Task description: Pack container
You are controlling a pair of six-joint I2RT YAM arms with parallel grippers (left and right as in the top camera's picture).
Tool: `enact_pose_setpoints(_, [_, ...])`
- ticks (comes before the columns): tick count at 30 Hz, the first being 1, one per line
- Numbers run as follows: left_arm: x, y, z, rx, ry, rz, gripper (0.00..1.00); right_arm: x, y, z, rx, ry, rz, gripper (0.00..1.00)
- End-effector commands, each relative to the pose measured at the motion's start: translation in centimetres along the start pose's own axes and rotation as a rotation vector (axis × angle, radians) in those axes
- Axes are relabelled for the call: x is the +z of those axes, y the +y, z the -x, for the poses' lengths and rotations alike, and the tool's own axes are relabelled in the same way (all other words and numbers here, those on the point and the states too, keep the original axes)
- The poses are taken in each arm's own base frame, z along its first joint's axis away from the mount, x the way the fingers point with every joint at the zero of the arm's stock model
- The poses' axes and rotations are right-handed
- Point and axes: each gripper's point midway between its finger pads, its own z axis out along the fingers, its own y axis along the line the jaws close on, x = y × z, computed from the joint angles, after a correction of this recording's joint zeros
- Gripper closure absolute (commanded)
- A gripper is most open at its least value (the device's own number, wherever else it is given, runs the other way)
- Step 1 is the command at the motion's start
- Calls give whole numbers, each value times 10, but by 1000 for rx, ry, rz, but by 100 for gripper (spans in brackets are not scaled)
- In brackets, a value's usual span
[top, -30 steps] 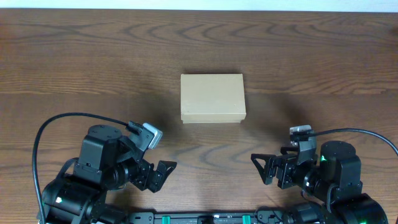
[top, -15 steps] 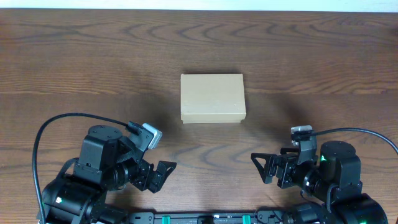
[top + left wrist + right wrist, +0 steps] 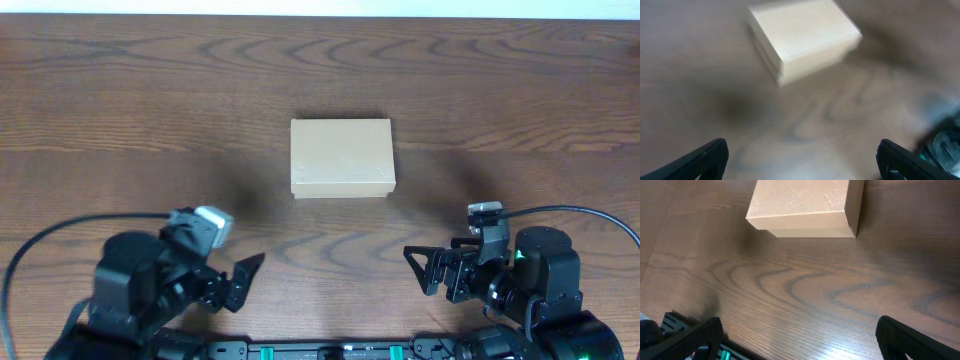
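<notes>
The container [image 3: 341,157] is a tan cardboard box with its lid down, standing in the middle of the wooden table. It also shows at the top of the left wrist view [image 3: 802,37], blurred, and at the top of the right wrist view [image 3: 805,207]. My left gripper [image 3: 240,283] is open and empty near the front left, well short of the box. My right gripper [image 3: 430,272] is open and empty near the front right, also apart from the box. In each wrist view only bare table lies between the fingertips [image 3: 800,160] [image 3: 800,340].
The wooden table [image 3: 120,100] runs to the back edge where a pale strip shows. A black rail with green parts [image 3: 330,352] lies along the front edge between the two arm bases.
My left arm has swung to the left and a little toward the front; its wrist view is blurred by motion. The right arm and the box have not moved.
</notes>
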Motion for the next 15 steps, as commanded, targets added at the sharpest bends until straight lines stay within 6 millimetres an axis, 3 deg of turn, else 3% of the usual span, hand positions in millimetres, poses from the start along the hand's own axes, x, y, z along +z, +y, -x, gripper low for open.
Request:
enact_pose_setpoints(1, [-1, 22, -5, -17, -99, 100, 5, 1, 1, -3, 7, 9, 7, 1])
enact_pose_setpoints(5, [11, 54, -16, -54, -224, 224, 5, 1, 1, -3, 7, 9, 8, 1])
enact_pose_setpoints(9, [21, 90, -34, -211, -297, 359, 5, 1, 1, -3, 7, 9, 8, 1])
enact_pose_setpoints(15, [37, 110, -57, -242, -319, 416, 5, 1, 1, -3, 6, 9, 8, 1])
